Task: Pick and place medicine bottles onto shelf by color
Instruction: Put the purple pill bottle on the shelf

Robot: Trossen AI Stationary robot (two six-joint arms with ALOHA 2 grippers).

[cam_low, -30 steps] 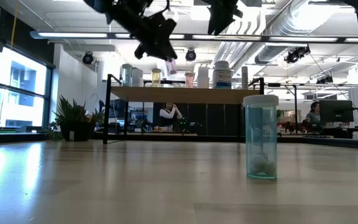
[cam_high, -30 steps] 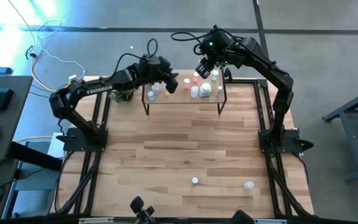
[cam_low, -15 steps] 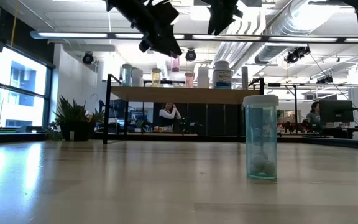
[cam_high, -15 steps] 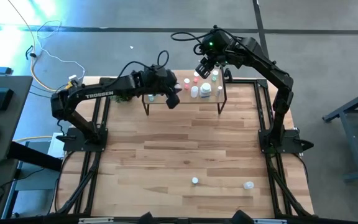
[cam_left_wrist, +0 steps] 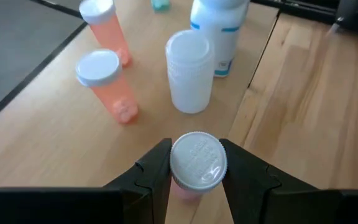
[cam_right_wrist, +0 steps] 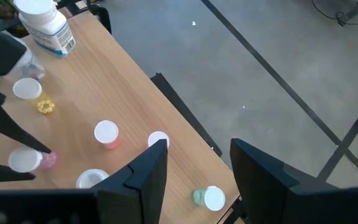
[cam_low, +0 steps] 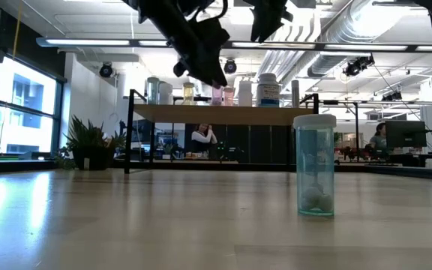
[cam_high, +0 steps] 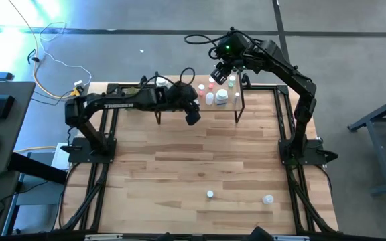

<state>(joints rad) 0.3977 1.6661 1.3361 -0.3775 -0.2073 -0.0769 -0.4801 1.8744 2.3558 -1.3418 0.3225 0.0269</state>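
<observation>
The shelf [cam_low: 276, 114] stands at the table's far edge with several medicine bottles on its board. Among them are two pink-red ones [cam_left_wrist: 107, 84], a clear one [cam_left_wrist: 190, 71], a large white one [cam_left_wrist: 219, 28] and a green one [cam_right_wrist: 209, 198]. My left gripper [cam_left_wrist: 196, 167] reaches over the shelf from the left, shut on a pink-red bottle [cam_left_wrist: 197, 160] with a white cap. My right gripper [cam_right_wrist: 194, 167] hangs open above the shelf's far right end [cam_high: 221, 70] with nothing between its fingers. My left gripper pinches the pink-red bottle between its two fingers at the sides of its white cap [cam_left_wrist: 197, 157]. The fingers slant down from the table's left. The bottle stands upright, cap up, level with the bottles on the board [cam_low: 217, 95]. Whether its base rests on the board, I cannot tell.
A clear bottle [cam_low: 315, 165] stands on the table near the front edge [cam_high: 267, 199], and a small white-capped one [cam_high: 210, 195] stands left of it. A green plant [cam_low: 88, 142] sits at the far left beside the shelf. The middle of the table [cam_high: 200, 154] is bare wood.
My left gripper has gone toward the table's front and down a little, carrying the pink-red bottle. The bottle has come from above the shelf's left part down to the level of the pink-red bottles standing on the board. It has come upright.
</observation>
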